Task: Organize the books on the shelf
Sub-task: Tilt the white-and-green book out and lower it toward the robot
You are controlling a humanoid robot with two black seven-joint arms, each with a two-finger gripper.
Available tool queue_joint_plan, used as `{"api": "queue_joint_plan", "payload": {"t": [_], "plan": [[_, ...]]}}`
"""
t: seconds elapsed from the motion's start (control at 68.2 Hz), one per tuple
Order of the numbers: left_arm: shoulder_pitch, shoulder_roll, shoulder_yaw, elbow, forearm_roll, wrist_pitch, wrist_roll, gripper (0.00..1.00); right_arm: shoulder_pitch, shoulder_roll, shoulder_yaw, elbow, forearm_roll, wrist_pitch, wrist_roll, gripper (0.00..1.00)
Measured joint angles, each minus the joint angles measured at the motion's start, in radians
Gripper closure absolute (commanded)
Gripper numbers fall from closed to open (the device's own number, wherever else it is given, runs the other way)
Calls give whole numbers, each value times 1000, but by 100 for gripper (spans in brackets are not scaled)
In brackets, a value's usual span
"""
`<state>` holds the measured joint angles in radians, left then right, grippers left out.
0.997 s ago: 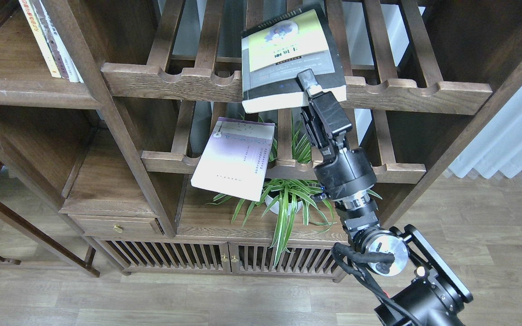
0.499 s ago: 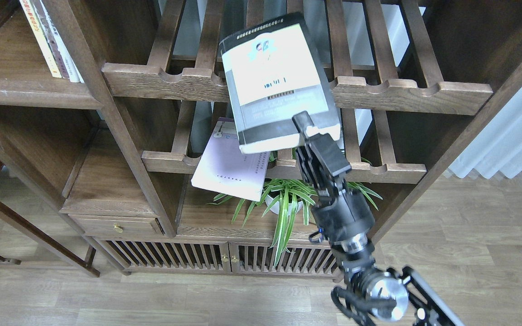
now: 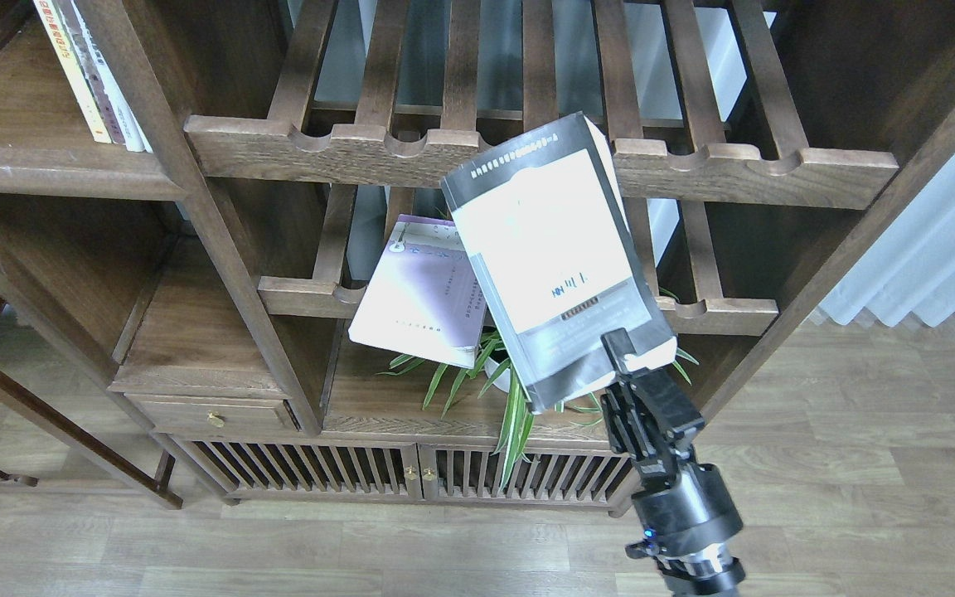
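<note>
The right gripper (image 3: 622,355) has pulled down and back from the upper slatted rack (image 3: 527,157), carrying the thick black-bordered book (image 3: 556,257) with it. A second ago the book lay on that rack, overhanging its front rail; now it is lifted clear, held in the air in front of the lower rack (image 3: 718,315), tilted with its top edge leaning left. It now covers the right edge of the lavender book (image 3: 424,294) and most of the potted plant (image 3: 519,398). Less of the right arm shows, low in the view.
</note>
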<state>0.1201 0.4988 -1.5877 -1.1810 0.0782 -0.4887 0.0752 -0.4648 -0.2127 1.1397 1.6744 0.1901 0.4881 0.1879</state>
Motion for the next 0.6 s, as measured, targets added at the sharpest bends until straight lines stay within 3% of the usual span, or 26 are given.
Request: {"api": "queue_joint_plan", "payload": {"t": [0.367, 0.601], "plan": [[-1, 0, 0, 0, 0, 0, 0, 1, -71, -192, 23, -78, 186, 0, -2, 94], [0, -1, 30, 0, 0, 0, 0, 1, -89, -241, 7, -191, 213, 1, -3, 94]]}}
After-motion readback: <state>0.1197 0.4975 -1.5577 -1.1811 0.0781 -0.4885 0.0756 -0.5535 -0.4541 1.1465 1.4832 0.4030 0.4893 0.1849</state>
